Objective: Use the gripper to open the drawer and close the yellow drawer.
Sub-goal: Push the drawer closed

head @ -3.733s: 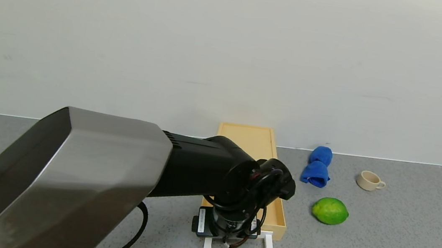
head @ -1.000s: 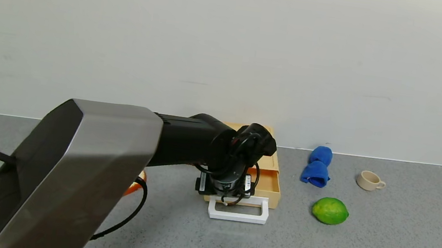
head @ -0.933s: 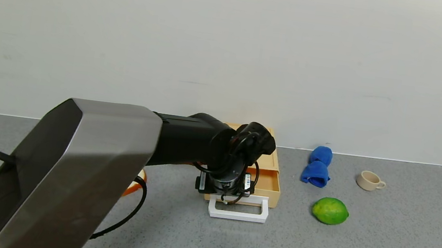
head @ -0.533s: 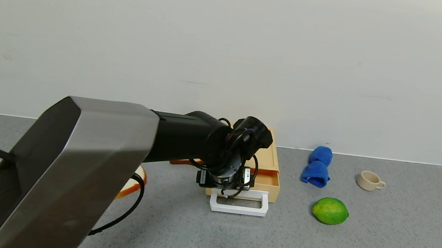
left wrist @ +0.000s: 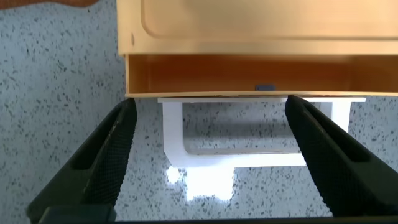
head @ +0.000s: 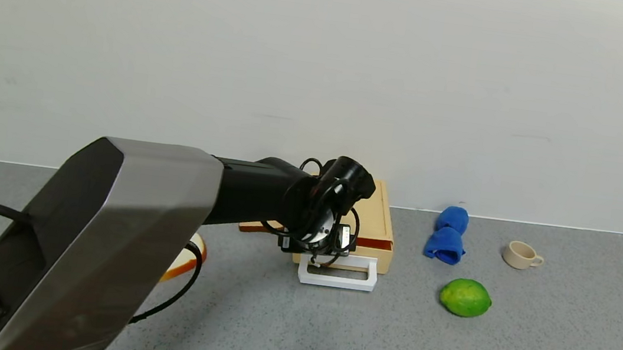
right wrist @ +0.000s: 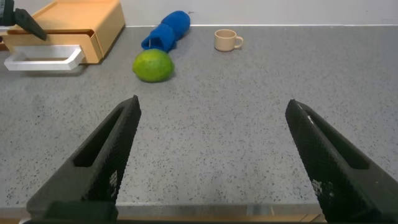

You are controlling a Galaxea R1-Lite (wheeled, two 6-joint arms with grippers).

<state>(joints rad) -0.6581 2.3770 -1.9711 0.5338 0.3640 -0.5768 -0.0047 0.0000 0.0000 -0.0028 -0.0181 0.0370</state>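
Currently one black two-fingered left gripper (left wrist: pixel 208 155), fingers spread, hovers over the single white loop handle (head: pixel 337 271) of the pale yellow plastic drawer (head: pixel 373 242), nearly shut. One green lime (head: pixel 465 297), one blue cloth (head: pixel 447 234) and one beige cup (head: pixel 521 255) lie right; the right gripper (right wrist: pixel 211 155) is spread too.

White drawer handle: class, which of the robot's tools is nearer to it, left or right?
Left. The left tool is open directly over the white handle of the drawer. The right tool is open over bare countertop, farther away beyond the lime.
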